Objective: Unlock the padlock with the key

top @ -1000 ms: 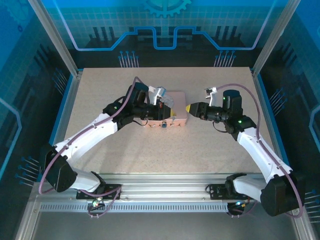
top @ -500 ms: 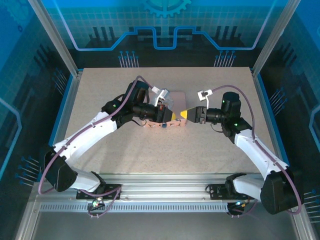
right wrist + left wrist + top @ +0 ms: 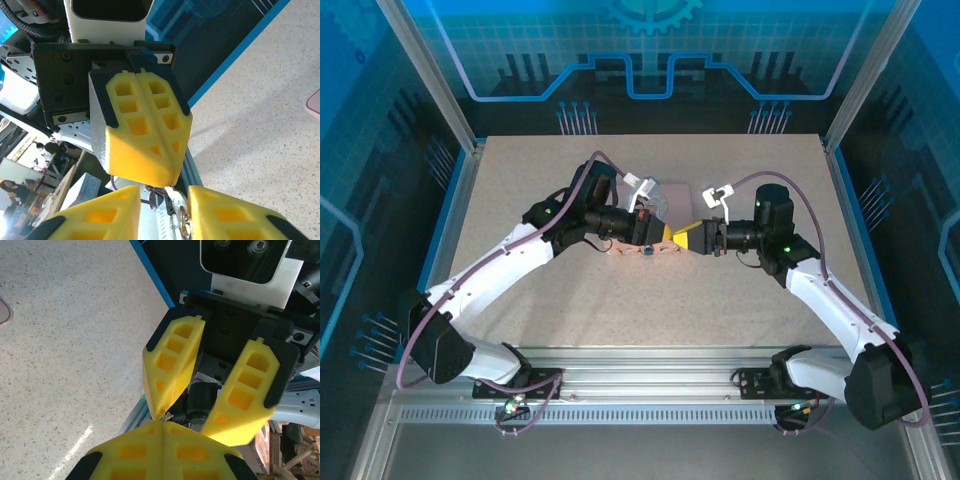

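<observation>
Two tools meet nose to nose over the middle of the table [image 3: 540, 180], right above the pink box [image 3: 676, 200]. The left tool [image 3: 665, 235] reaches in from 9 o'clock with its yellow fingers pressed flat together. The right tool [image 3: 692, 238] comes from 3 o'clock with its fingers spread apart, tips aimed at the left one's closed tip. From where I stand I cannot make out the whole key. My guess is that it is pinched in that closed seam, as shiny metal pokes out at its tip in the right wrist view. The padlock [image 3: 647, 250] I take to be the tiny bluish speck at the box's 6 o'clock edge, just under the left tool.

This looks to me like a handover or regrip between the two arms. To do it well, the right tool ought to line its gap up with the left's seam, so that whatever thin thing sits there goes between the pads and is not knocked sideways. It should close fully before the left lets go, because a key that small would slip if both were slack at once. It is best gripped by the bow, leaving the blade free, with the exchange low over the box so a drop lands close by.
</observation>
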Action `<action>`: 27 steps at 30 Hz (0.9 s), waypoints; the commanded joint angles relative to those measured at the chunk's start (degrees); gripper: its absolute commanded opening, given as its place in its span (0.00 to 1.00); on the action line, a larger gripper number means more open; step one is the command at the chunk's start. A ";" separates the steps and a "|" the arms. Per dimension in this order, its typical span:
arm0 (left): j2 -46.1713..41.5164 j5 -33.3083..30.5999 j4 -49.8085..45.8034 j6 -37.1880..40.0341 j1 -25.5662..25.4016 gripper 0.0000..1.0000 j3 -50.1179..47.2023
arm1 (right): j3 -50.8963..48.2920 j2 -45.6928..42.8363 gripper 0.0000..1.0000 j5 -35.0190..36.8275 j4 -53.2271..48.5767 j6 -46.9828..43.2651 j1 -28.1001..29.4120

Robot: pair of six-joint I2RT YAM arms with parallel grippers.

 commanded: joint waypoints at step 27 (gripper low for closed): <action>-6.33 -0.64 12.88 -8.22 3.27 0.40 -8.81 | 1.55 -1.82 0.00 6.68 0.22 -0.42 2.52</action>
